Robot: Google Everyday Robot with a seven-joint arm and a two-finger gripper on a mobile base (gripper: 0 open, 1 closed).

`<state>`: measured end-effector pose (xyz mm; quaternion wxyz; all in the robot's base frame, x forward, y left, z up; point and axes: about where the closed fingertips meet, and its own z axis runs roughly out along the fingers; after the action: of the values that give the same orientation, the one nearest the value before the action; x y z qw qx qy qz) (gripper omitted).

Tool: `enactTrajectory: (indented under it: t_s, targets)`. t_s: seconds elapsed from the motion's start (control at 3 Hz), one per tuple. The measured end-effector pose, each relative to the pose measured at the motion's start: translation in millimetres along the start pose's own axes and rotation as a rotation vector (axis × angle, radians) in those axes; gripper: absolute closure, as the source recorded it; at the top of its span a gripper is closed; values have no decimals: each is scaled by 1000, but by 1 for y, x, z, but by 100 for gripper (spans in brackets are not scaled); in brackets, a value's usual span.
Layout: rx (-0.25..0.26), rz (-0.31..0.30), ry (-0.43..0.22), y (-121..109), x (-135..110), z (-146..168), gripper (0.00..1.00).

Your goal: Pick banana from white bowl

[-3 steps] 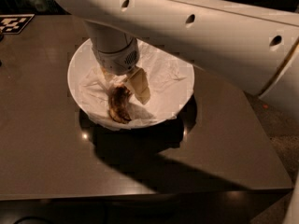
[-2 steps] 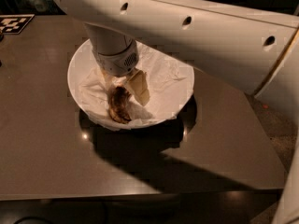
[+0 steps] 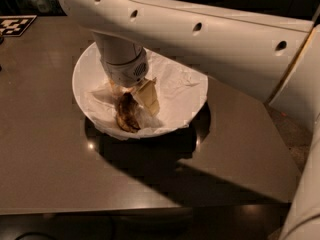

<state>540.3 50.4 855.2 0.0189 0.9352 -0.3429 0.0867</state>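
The white bowl (image 3: 192, 106) stands on the dark table and is lined with crumpled white tissue paper. The banana (image 3: 127, 115), dark brown with dull yellow patches, lies in the bowl's front left part. My gripper (image 3: 132, 95) reaches straight down into the bowl, right over the banana's upper end. It is open, with one pale finger (image 3: 150, 97) just right of the banana and the other on its left, mostly hidden under the wrist. The banana rests on the paper.
My thick white arm (image 3: 210, 39) crosses the upper part of the view and hides the bowl's far rim. The dark table (image 3: 45, 159) has a black-and-white marker (image 3: 15, 25) at its far left corner. The table's front edge runs near the bottom.
My gripper has sunk slightly lower into the bowl toward the banana. The banana and bowl have not moved.
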Motion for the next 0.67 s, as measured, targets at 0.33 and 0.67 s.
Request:
enactTrajectory:
  t_s: [0.33,0.67]
  targets:
    - [-8,10,-15,0,-4,7,28]
    - [-2,46,-40,2,-8,9,48]
